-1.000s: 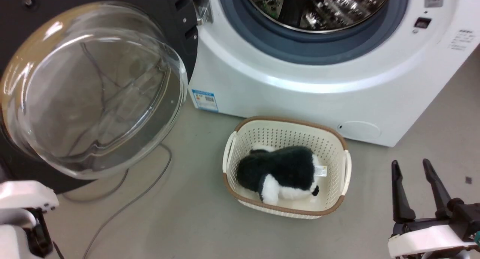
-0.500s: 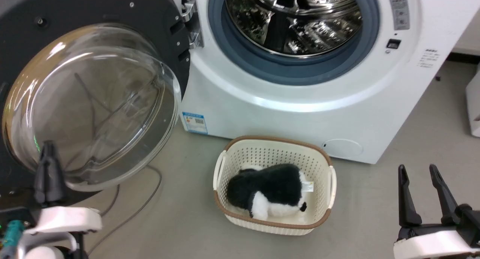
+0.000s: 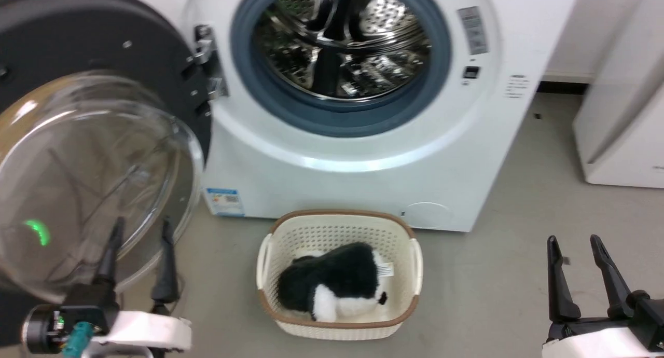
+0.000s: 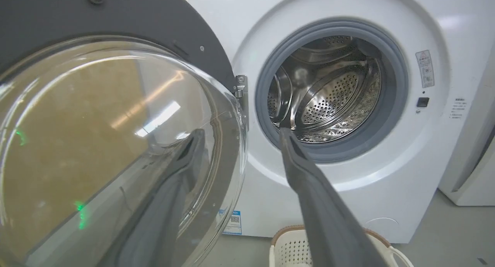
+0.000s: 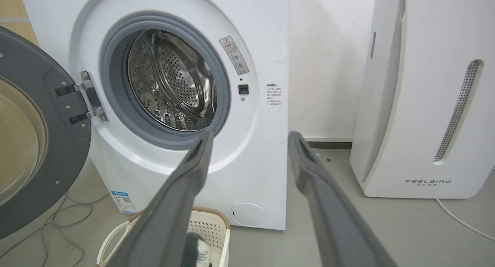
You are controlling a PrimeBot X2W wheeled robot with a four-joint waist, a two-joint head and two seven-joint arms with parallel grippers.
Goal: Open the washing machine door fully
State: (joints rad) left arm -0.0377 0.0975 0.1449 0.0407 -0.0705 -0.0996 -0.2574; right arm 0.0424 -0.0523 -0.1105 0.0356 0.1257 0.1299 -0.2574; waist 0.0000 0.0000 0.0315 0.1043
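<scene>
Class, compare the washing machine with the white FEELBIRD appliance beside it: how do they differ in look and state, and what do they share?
The washing machine has a round opening onto a steel drum; the FEELBIRD appliance has a smooth front with a narrow perforated slot. The washing machine door hangs open on its hinge; the FEELBIRD appliance has a closed front. Both are white and stand on the grey floor.

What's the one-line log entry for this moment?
washing machine door: open wide | left hand: open, at the door | right hand: open, empty | basket: holds plush toy
</scene>
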